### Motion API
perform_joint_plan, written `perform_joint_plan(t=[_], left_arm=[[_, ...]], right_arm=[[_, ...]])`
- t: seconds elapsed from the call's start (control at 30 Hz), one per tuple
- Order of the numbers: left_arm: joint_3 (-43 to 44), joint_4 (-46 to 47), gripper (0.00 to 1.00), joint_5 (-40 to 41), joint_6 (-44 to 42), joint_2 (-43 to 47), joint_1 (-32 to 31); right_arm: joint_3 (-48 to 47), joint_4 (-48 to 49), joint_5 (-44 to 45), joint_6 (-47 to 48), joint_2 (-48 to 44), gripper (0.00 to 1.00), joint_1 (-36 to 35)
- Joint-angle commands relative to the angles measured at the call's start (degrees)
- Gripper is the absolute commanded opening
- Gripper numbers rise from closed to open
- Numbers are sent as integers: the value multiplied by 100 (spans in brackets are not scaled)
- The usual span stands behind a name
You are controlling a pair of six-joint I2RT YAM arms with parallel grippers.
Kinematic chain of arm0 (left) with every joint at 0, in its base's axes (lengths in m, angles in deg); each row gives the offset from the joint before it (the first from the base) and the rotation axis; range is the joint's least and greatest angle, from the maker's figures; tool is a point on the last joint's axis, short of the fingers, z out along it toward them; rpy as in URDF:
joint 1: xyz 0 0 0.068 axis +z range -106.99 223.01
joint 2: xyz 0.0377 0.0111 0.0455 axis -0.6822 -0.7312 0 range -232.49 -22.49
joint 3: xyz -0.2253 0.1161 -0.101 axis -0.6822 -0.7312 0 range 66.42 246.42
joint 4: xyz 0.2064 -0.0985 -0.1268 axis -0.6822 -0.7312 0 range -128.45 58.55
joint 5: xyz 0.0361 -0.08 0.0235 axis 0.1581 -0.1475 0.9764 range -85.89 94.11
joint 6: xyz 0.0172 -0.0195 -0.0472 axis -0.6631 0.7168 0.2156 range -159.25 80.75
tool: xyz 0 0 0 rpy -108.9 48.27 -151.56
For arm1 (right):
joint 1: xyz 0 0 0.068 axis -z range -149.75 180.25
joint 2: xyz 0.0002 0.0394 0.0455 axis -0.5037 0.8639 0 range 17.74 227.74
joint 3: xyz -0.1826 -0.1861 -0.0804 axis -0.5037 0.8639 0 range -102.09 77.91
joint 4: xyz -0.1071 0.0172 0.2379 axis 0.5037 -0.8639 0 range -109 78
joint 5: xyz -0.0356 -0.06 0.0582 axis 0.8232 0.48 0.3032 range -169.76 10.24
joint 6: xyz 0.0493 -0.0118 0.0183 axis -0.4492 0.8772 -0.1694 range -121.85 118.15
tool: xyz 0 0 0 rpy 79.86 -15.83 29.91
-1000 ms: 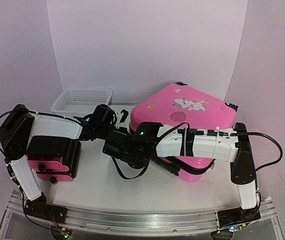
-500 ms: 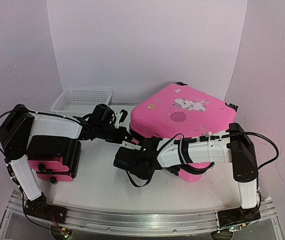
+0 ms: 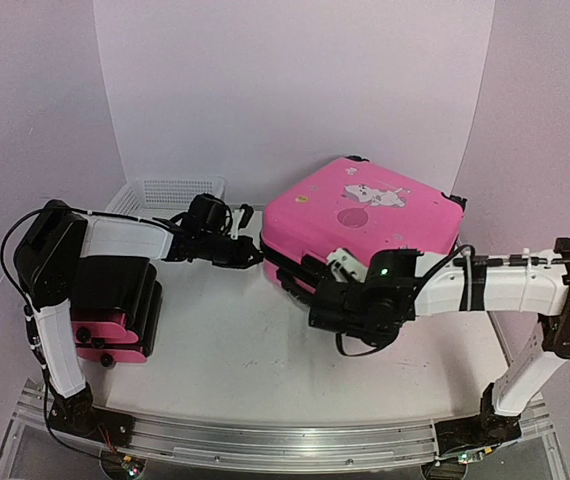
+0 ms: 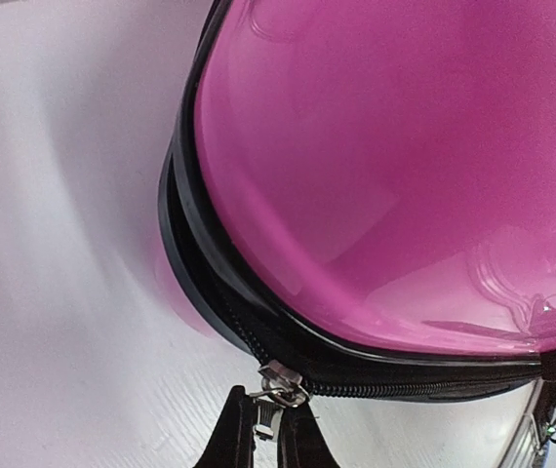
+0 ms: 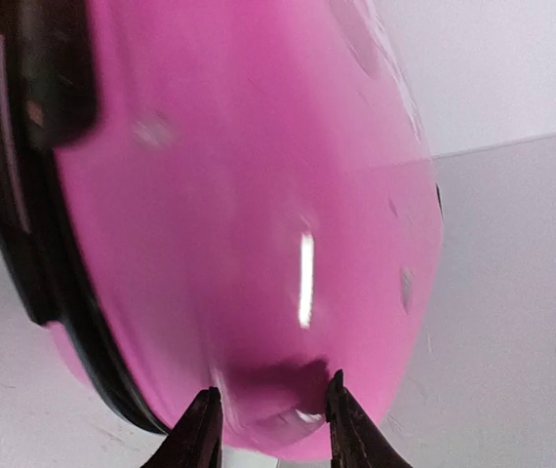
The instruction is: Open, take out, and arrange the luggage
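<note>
— Left claw [image 4: 266, 414] is pinched closed on the small silver zipper pull [image 4: 276, 388] of the large glossy pink hard-shell suitcase [image 3: 360, 225]. The suitcase's rounded corner sits right at the claw's tips, and the black zipper trim [image 4: 405, 375] runs off to the claw's right.

— And the right claw?

— Right claw [image 5: 272, 390] has its jaws partly apart, narrower than a second ago. Pink shell fills the view just beyond its tips. Nothing shows clamped between them, and I cannot tell whether they touch the shell.

— What has changed?

— From above, the suitcase has swung round and slid back over the white worktop [image 3: 235, 370], toward the rear. The right arm, which lay across the front of the suitcase, now reaches in from the right, with its claw at the near edge. The left claw has followed the corner and kept hold of the pull.

— Is it open?

— No, the lid lies shut. My reading is that the suitcase is being turned and steadied so the zip can be drawn round. Taking out and arranging are yet to come.
</note>
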Motion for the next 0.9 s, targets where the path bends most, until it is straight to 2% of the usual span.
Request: perform_joint_plan(t=[0.0, 0.07, 0.23, 0.37, 0.43, 0.7, 0.87], left_arm=[[483, -257, 0, 911, -458, 12, 511], [376, -251, 0, 761, -555, 121, 466], [-152, -267, 0, 528, -406, 660, -69], [-342, -255, 0, 674, 25, 882, -874], [-314, -255, 0, 876, 103, 911, -1313], [-164, -133, 0, 955, 636, 932, -2276], [-145, -97, 0, 987, 874, 707, -2515]], right_arm=[[242, -1138, -253, -1282, -500, 37, 519], [9, -1133, -660, -1312, -640, 40, 516], [-1077, -501, -1726, -869, -726, 61, 393], [-1729, 114, -2133, -572, -972, 89, 422], [-2036, 349, -2402, -511, -944, 98, 581], [-3638, 565, -4010, -628, 125, 98, 2096], [-5015, 281, -3750, -102, 1246, 98, 2198]])
